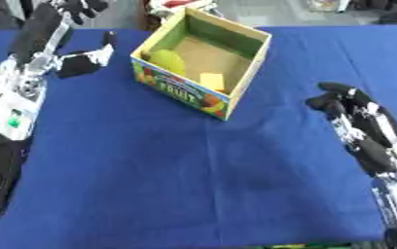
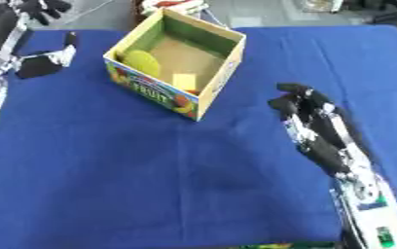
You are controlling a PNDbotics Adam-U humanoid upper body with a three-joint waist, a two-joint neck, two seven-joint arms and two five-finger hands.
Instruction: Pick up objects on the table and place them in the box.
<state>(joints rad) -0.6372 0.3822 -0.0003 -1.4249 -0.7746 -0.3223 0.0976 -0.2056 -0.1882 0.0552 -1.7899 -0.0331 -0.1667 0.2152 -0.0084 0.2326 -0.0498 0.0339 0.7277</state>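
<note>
Blue cloth covers bench (image 1: pixel 193 185). Box (image 1: pixel 204 63) sits toward far side, tilted cornerwise, open top up. Inside box: yellow-green round thing (image 1: pixel 168 61) and small yellow block (image 1: pixel 211 80). No loose things seen on cloth near hands. Left hand (image 1: pixel 81 62) just left of box, closest to it, fingers spread, holding nothing. Left arm comes in along left edge. Right hand (image 2: pixel 308 114) is held above cloth, box ahead and to its left, fingers relaxed, empty. Job looks nearly done.

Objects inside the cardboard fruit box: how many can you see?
2: a yellow-green rounded fruit against the left inner wall of the cardboard fruit box, and a small yellow block near its front wall. That wall may hide more.
</note>
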